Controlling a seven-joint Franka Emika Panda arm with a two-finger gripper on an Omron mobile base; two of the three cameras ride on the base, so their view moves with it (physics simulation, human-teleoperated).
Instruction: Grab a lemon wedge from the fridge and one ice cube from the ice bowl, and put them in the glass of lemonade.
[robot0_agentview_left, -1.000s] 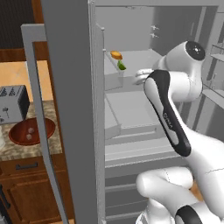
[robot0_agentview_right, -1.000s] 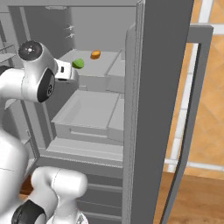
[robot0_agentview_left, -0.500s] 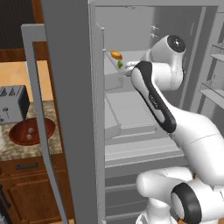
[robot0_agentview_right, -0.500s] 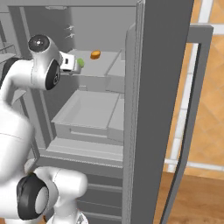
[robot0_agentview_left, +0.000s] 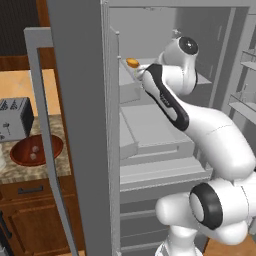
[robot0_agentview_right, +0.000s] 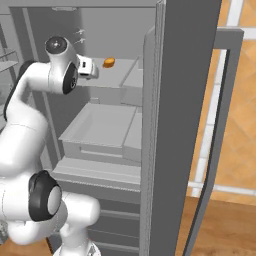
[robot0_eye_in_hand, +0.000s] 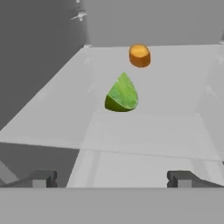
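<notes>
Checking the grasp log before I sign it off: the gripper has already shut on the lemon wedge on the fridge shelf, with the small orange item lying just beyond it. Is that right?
Not quite. The gripper is open, not shut on the lemon wedge: the hand view shows its fingertips spread wide, short of the wedge. The rest holds: the wedge sits on the fridge shelf, with the small orange item just beyond it.

1. I have the gripper (robot0_eye_in_hand: 111, 178) inside the fridge (robot0_agentview_left: 80, 100), at the upper shelf (robot0_eye_in_hand: 175, 87).
2. Wedge (robot0_eye_in_hand: 122, 94) lies on that shelf, ahead of the fingers, apart from them.
3. Orange item (robot0_eye_in_hand: 139, 55) sits behind the wedge, slightly right in hand view.
4. Bowl (robot0_agentview_left: 36, 149) on the counter (robot0_agentview_left: 20, 172) left of the fridge, toaster (robot0_agentview_left: 14, 119) behind it.
</notes>
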